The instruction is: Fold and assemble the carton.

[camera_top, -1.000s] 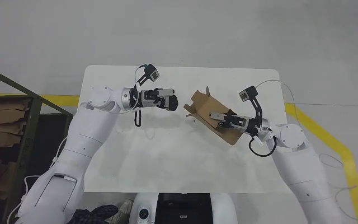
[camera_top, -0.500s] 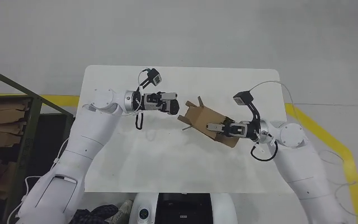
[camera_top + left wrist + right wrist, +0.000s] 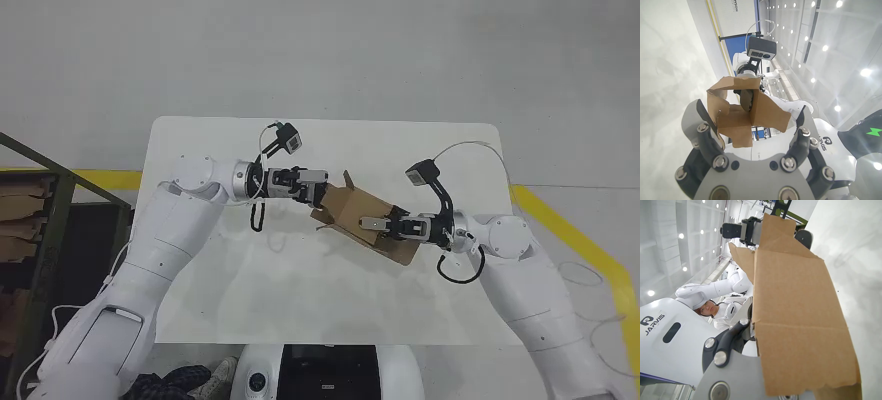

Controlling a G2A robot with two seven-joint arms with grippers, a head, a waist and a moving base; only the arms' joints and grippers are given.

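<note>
R gripper (image 3: 377, 224): in its own wrist view the carton (image 3: 797, 306) wall covers about its right half. One finger (image 3: 745, 313) shows beside the wall; the other is hidden behind cardboard. Carton's near end is cut off at that view's bottom edge. L gripper (image 3: 318, 188) sits partly behind the carton's far flap there. L wrist view: a dark part of the R gripper peeks out inside the carton, rest hidden by flaps. Top view: L fingertip-to-flap contact too small to tell.
</note>
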